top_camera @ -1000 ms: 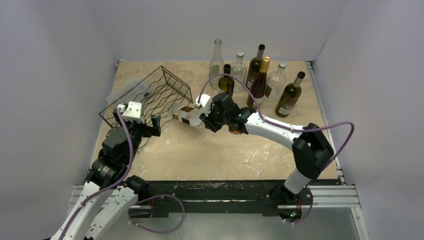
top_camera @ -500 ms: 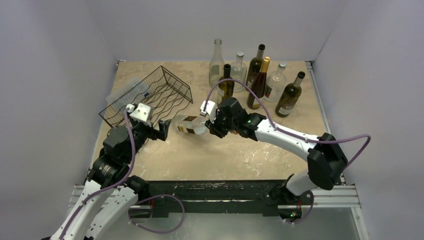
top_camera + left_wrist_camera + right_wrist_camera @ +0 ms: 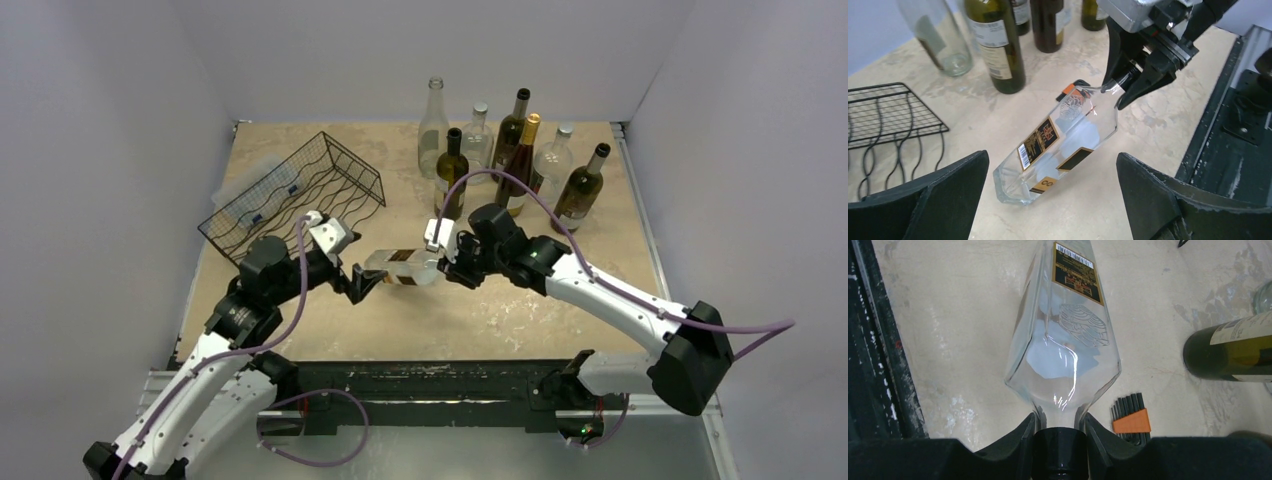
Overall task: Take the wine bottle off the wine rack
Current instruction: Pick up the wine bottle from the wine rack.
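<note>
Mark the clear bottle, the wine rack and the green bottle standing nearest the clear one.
clear bottle (image 3: 1063,135), left wrist view, on its glass body
wine rack (image 3: 296,190), top view, on its wire shelves
green bottle (image 3: 995,50), left wrist view, on its paper label

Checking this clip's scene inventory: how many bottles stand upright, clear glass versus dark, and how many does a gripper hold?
clear upright bottles: 3
dark upright bottles: 4
clear labelled bottle, neck in the right gripper jaws: 1
Total: 8 bottles
</note>
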Robot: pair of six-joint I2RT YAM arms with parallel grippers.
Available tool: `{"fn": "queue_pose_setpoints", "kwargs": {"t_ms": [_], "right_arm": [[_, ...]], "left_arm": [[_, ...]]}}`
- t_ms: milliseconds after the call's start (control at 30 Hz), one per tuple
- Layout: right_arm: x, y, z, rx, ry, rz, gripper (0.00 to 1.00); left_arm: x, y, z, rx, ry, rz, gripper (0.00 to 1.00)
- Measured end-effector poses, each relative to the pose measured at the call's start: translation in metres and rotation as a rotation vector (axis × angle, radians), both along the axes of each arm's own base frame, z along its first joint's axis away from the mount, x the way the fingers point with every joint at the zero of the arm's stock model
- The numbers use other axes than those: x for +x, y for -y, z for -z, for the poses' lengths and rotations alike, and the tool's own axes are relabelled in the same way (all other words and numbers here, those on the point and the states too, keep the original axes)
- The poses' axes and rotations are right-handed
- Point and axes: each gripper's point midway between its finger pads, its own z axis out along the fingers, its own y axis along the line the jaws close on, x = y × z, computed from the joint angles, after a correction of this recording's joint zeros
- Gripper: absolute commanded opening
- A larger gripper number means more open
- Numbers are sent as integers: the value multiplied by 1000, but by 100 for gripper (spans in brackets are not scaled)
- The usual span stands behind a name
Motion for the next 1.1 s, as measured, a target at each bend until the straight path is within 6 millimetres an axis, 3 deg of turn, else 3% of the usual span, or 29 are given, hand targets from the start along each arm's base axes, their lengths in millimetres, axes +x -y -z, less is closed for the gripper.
{"fn": "queue_pose_setpoints", "kwargs": {"t_ms": [133, 267, 433, 700, 933, 1100], "right_arm": [[-6, 16, 1, -5, -19, -36, 0], [-9, 32, 4, 1, -47, -61, 0], [-13, 38, 7, 3, -54, -106, 0], [-22, 46, 7, 32, -95, -138, 0], [-30, 48, 9, 47, -125, -157, 0], [-34, 47, 9, 54, -140, -175, 0]], "left_arm": [[-7, 17, 13, 2, -21, 98, 100], [-29, 38, 23, 40, -11, 209, 100], [-49, 60, 40, 138, 19, 294, 100], [-51, 81, 58, 257, 132, 275, 99], [-43, 104, 103, 374, 229, 248, 100], [-26, 118, 104, 379, 294, 171, 100]]}}
